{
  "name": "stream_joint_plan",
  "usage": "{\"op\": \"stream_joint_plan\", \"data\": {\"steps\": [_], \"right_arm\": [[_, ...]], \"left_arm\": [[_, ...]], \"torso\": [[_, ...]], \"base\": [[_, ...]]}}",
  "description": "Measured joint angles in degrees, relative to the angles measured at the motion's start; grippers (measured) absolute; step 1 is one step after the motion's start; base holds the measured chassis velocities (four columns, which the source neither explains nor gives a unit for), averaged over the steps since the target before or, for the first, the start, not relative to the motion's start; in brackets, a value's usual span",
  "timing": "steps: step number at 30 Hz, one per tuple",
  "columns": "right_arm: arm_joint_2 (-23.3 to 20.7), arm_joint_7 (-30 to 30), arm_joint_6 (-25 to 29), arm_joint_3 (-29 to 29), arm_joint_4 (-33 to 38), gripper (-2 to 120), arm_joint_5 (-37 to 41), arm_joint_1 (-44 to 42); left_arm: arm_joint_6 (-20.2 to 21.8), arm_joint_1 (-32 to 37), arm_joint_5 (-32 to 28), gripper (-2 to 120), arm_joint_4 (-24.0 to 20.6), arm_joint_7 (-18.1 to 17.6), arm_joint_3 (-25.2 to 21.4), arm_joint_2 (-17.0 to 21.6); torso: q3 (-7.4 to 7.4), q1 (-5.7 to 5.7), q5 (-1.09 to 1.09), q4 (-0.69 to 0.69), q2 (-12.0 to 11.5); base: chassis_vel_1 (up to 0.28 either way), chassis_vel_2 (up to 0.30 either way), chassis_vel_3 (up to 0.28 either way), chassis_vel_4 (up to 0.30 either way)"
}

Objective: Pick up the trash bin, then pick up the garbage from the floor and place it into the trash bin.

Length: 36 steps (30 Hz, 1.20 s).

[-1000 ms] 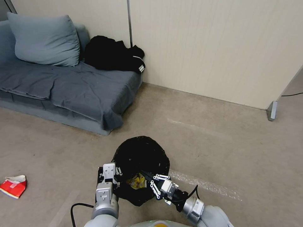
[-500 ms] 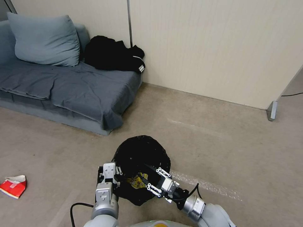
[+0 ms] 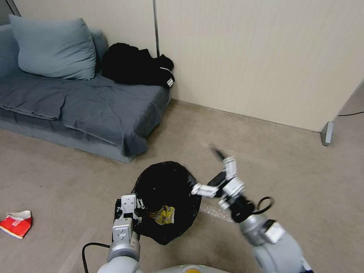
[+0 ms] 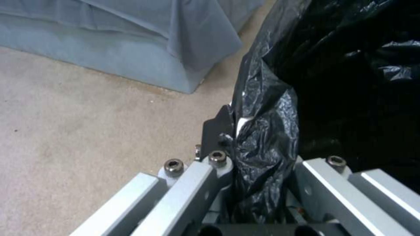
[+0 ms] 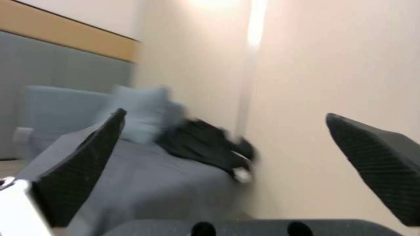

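Held up off carpet before sofa [image 3: 87,110]: trash bin [image 3: 167,185], yellow wrapper [image 3: 163,215] inside. Left gripper [image 3: 131,212] clamped on bin's black-bagged rim. Right gripper [image 3: 210,172] beside bin, fingers wide apart, empty. Red carton [image 3: 16,223] on floor, well apart.

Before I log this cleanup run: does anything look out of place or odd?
Yes. A crushed red-white carton lies on the floor left of the trash bin, not binned. The bin hangs tilted, its rim pinched by the left claw. The right claw is open and empty beside it.
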Motion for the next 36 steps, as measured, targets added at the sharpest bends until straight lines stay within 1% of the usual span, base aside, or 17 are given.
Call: {"op": "stream_joint_plan", "data": {"steps": [1, 2, 5, 11, 16, 18, 19, 21, 31, 36], "right_arm": [[0.0, 0.0, 0.0, 0.0, 0.0, 108, 0.0, 0.0], [0.8, 2.5, -0.1, 0.8, -0.7, 111, -0.6, -1.5], [1.4, 4.7, 1.1, 1.6, -4.2, 114, -1.6, -3.2], [1.6, 5.1, 2.5, 1.4, -7.4, 114, -1.6, -3.6], [2.0, 5.8, 2.7, 0.6, -9.4, 111, -1.5, -3.1], [2.1, 5.8, 2.9, 0.3, -10.3, 107, -1.6, -2.6], [2.1, 5.8, 2.9, 0.3, -10.3, 107, -1.6, -2.6], [2.1, 5.6, 3.1, 0.2, -10.8, 102, -1.8, -2.2], [1.6, 4.9, 3.5, -0.6, -13.0, 100, -2.2, -0.3], [1.7, 4.7, 3.5, -0.5, -13.0, 100, -2.3, 0.1]], "left_arm": [[0.0, 0.0, 0.0, 3, 0.0, 0.0, 0.0, 0.0], [0.0, -0.2, -0.2, 3, 0.0, 0.0, -0.1, 0.0], [0.0, -0.6, -0.5, 3, 0.0, -0.1, -0.1, 0.0], [0.0, -0.7, -0.8, 3, 0.0, -0.2, -0.1, 0.0], [0.2, -0.9, -1.2, 3, -0.3, -0.2, -0.4, 0.2], [0.3, -0.9, -1.3, 3, -0.4, -0.2, -0.5, 0.2], [0.3, -0.9, -1.3, 3, -0.4, -0.2, -0.5, 0.2], [0.3, -0.9, -1.3, 3, -0.5, -0.2, -0.6, 0.2], [0.4, -0.4, -1.5, 3, -1.4, -0.3, -0.7, 0.2], [0.6, -0.1, -1.4, 3, -1.6, -0.4, -0.8, 0.1]], "torso": [[0.0, 0.0, 0.0, 0.0, 0.0], [0.0, 0.0, -0.01, 0.0, 0.0], [0.0, 0.0, 0.0, 0.01, 0.0], [0.0, 0.0, 0.01, 0.01, 0.0], [0.0, 0.0, 0.0, 0.01, 0.0], [0.0, 0.0, 0.0, 0.02, 0.0], [0.0, 0.0, 0.0, 0.02, 0.0], [0.0, 0.0, 0.0, 0.02, 0.0], [0.0, 0.0, 0.0, 0.02, 0.0], [0.0, 0.0, 0.0, 0.02, 0.0]], "base": [[0.0, 0.0, 0.0, 0.0], [0.0, 0.0, 0.0, 0.0], [0.0, 0.0, 0.0, 0.0], [0.0, 0.0, 0.0, 0.0], [0.052, 0.052, 0.034, 0.046], [0.071, 0.062, 0.086, 0.085], [0.072, 0.078, 0.086, 0.102], [0.078, 0.082, 0.088, 0.092], [0.095, 0.092, 0.101, 0.099], [0.144, 0.139, 0.126, 0.135]]}}
